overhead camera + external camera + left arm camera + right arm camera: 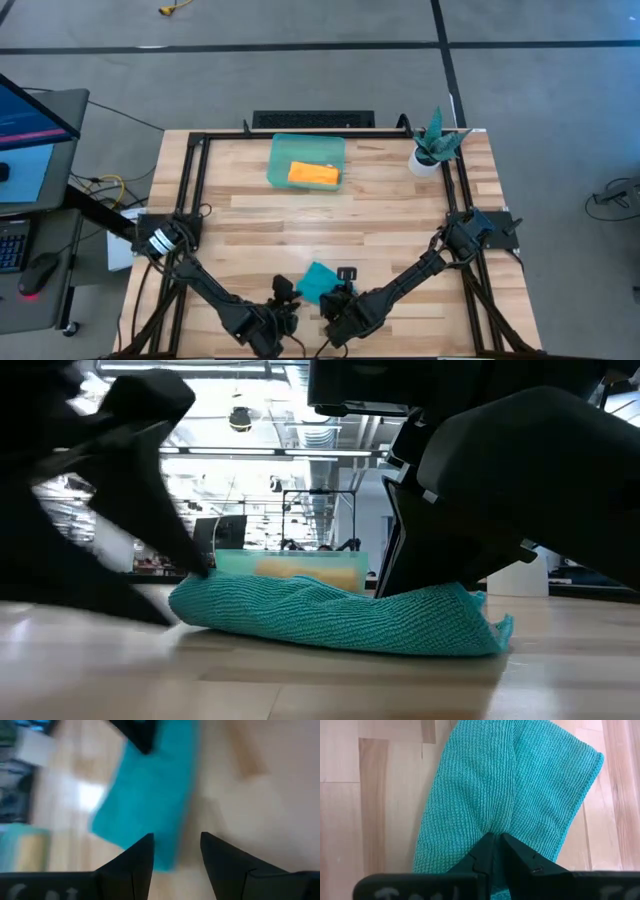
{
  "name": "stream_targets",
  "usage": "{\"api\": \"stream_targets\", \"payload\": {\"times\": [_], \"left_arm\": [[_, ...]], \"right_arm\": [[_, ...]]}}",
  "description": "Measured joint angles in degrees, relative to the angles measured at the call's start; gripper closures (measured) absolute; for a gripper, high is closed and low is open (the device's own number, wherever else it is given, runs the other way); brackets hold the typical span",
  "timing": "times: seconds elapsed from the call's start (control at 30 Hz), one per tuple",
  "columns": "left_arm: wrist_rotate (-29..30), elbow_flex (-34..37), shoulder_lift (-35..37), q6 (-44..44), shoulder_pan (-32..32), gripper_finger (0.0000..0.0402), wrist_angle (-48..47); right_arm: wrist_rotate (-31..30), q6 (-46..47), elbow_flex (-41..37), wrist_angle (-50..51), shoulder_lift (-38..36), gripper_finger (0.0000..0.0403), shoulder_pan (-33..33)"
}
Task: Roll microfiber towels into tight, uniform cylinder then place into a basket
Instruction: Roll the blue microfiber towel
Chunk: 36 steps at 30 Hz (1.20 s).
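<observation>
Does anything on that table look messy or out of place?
Only the teal towel: it lies as a loose, lumpy fold near the table's front edge, not a tight cylinder. The right gripper pinches it. The orange towel sits neatly in the basket.

Orange towel (pixel 314 175) lies in basket (pixel 284 150) at desk's (pixel 380 215) far side; teal towel (pixel 318 281) lies between both grippers at near edge.

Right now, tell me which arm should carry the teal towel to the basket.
Right. The right claw is already shut on the teal towel, while the left claw is open beside it, gripping nothing. The basket already holds the orange towel.
</observation>
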<state>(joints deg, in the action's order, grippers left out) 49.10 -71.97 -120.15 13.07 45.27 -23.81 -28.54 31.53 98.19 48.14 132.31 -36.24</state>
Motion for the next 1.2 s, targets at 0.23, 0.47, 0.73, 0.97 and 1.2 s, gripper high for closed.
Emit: {"api": "stream_targets", "payload": {"times": [0.23,0.47,0.73,0.97,1.2], "left_arm": [[4.2,-0.1,-0.7,0.0,-0.4,0.0246,1.8],[-1.6,-0.1,-0.6,-1.4,-3.3,0.0246,1.5],[-8.1,-0.2,-0.6,-3.9,-8.7,0.0246,1.0],[-14.0,-0.2,-0.5,-2.7,-12.0,0.0305,0.7],[-20.5,-2.5,-0.5,3.8,-12.0,0.0387,-3.5]], "right_arm": [[0.0,0.0,0.0,-0.1,0.0,0.0340,0.0],[0.2,0.0,0.0,-0.1,0.0,0.0340,0.0],[0.2,-0.1,0.0,-0.2,0.0,0.0340,0.0],[0.2,-3.0,-0.1,-0.2,0.0,0.0340,-0.7],[1.2,-5.0,0.0,-0.2,0.0,0.0340,-1.6]]}}
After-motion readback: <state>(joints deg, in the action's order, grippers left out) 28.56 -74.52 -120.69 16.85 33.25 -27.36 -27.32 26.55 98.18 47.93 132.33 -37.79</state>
